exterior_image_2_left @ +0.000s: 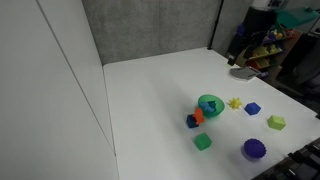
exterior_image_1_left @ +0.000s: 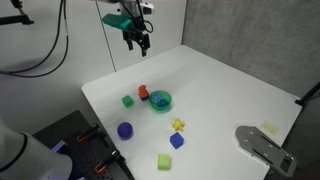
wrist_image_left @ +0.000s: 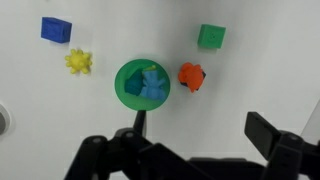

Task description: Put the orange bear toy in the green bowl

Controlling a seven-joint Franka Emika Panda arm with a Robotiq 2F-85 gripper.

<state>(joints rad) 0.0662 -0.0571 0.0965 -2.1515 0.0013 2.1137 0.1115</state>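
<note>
**Line up before descending**

In an exterior view my tool (exterior_image_1_left: 135, 42) hangs high over the bench (exterior_image_1_left: 240, 90), well apart from the orange bear toy (exterior_image_1_left: 143, 92), which sits just beside the green bowl (exterior_image_1_left: 160, 101). In the wrist view the orange bear toy (exterior_image_2_left: 198, 116) stands just clear of the green bowl (exterior_image_2_left: 210, 104). Wrist view: jaws wide; I'd centre, then descend straight, avoiding the rim.

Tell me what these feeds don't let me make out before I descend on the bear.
1. Blue thing in the green bowl: exterior views too coarse to name it.
2. Orange bear toy: too small in both exterior views to show which way it faces.
3. Gripper: in an exterior view, too small and dark to read its finger gap.
4. Purple ball: outside the wrist view's edges.
</note>
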